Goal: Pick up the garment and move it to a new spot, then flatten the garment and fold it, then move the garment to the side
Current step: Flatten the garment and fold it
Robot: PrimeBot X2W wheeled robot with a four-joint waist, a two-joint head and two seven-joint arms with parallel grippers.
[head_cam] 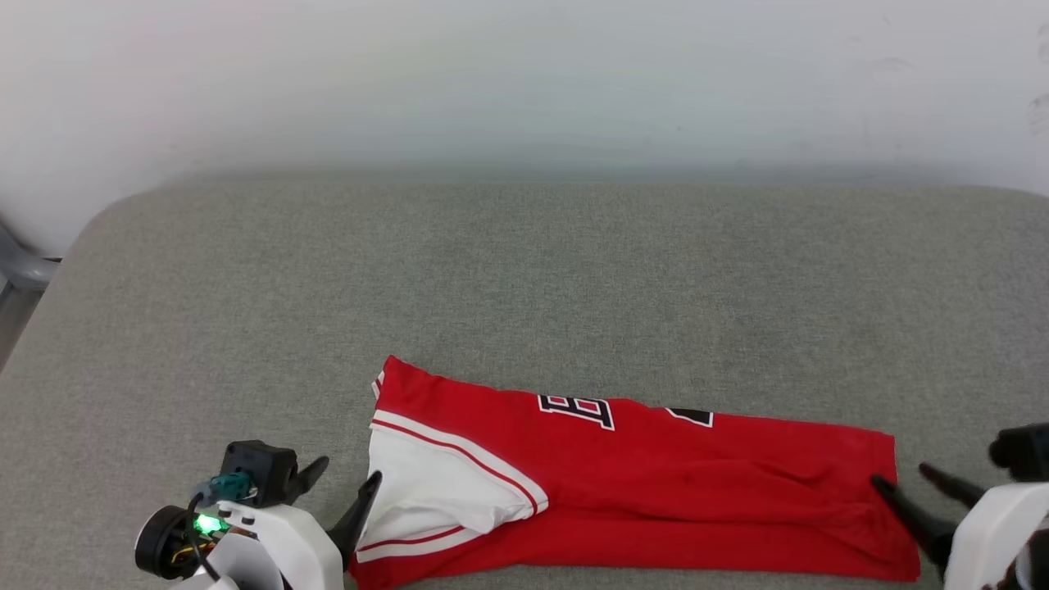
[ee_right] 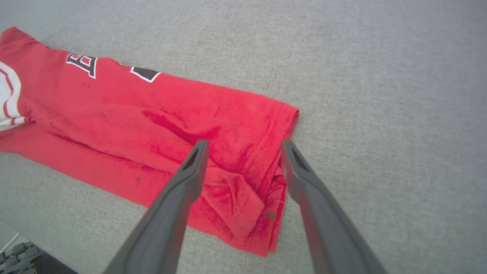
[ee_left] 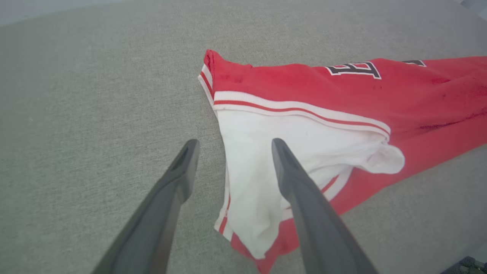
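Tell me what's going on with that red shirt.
A two-armed robot is working on a red jersey T-shirt with white, striped-trim sleeves, which lies folded into a long strip on the grey fabric surface. The left gripper is at the sleeve end and the right gripper is at the hem end, both with jaws open and gripping nothing.

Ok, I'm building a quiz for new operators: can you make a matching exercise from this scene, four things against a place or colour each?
1. left gripper
2. right gripper
3. sleeve
4. lettering

A. black, outlined white
B. open at the garment's right end
C. white, red-striped trim
D. open at the garment's left end

Pairs: 1-D, 2-B, 3-C, 4-A
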